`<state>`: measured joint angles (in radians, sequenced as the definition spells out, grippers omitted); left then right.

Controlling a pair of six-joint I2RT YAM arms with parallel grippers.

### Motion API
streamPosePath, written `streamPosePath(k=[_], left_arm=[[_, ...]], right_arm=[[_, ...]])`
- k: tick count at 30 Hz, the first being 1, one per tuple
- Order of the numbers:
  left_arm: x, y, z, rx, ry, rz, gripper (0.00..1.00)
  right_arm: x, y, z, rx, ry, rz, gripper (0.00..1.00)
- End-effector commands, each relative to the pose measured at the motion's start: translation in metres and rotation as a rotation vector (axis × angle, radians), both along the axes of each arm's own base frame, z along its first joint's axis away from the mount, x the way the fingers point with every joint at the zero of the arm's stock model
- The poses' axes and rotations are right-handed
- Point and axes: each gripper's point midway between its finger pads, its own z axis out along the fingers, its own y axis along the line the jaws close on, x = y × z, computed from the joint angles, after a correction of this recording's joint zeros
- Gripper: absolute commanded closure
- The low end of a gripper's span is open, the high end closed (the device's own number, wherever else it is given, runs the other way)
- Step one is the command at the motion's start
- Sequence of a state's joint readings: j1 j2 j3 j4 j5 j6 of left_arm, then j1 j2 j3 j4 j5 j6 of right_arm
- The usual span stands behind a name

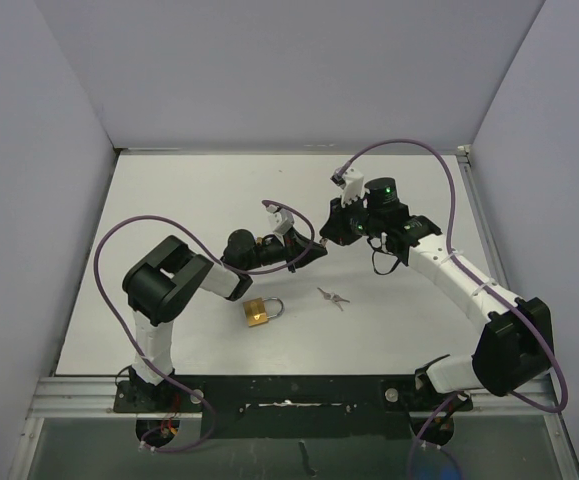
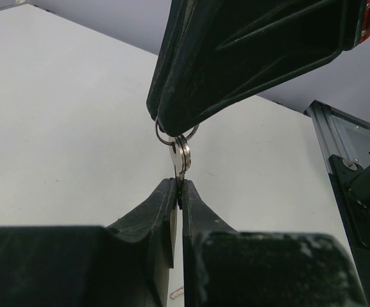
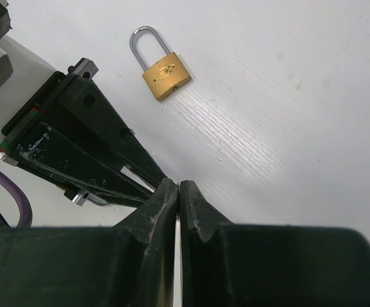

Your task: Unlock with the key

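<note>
A silver key (image 2: 181, 157) hangs on a small ring (image 2: 172, 139) in the air between my two grippers. My left gripper (image 2: 179, 184) is shut on the key's lower end. My right gripper (image 2: 163, 121) comes in from above and is shut on the ring's top. In the top view the two grippers (image 1: 317, 250) (image 1: 331, 236) meet tip to tip above the middle of the table. The brass padlock (image 1: 261, 313) lies flat on the table nearer the bases, its shackle (image 3: 147, 42) seated in the body. My right wrist view shows its own shut fingertips (image 3: 178, 185) and the padlock (image 3: 165, 75) beyond them.
A second small bunch of keys (image 1: 332, 297) lies on the white table (image 1: 169, 200), right of the padlock. A metal rail (image 1: 289, 385) runs along the near edge. Grey walls close in the back and both sides.
</note>
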<state>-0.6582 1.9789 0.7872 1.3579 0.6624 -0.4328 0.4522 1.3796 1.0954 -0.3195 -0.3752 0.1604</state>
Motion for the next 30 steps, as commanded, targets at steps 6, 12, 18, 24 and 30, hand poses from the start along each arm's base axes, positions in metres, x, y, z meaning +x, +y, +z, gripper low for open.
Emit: streamPosePath(k=[6, 12, 18, 24, 30], left_arm=[[-0.0039, 0.0054, 0.0266, -0.045, -0.085, 0.001, 0.91], [-0.0056, 0.0061, 0.0262, -0.041, -0.089, -0.002, 0.88], [-0.0058, 0.0068, 0.0271, -0.041, -0.095, 0.002, 0.95], [-0.0059, 0.0072, 0.0294, -0.044, -0.098, 0.006, 0.97], [-0.0049, 0.0096, 0.0311, -0.046, -0.097, 0.024, 1.0]], right_arm=[[0.0021, -0.0075, 0.0073, -0.005, -0.042, -0.012, 1.0], [0.0023, -0.0089, 0.0072, -0.005, -0.042, -0.014, 1.0], [0.0022, -0.0093, 0.0067, -0.005, -0.041, -0.014, 1.0], [0.0024, -0.0095, 0.0057, -0.006, -0.04, -0.013, 1.0], [0.0023, -0.0108, 0.0015, -0.014, -0.031, -0.018, 1.0]])
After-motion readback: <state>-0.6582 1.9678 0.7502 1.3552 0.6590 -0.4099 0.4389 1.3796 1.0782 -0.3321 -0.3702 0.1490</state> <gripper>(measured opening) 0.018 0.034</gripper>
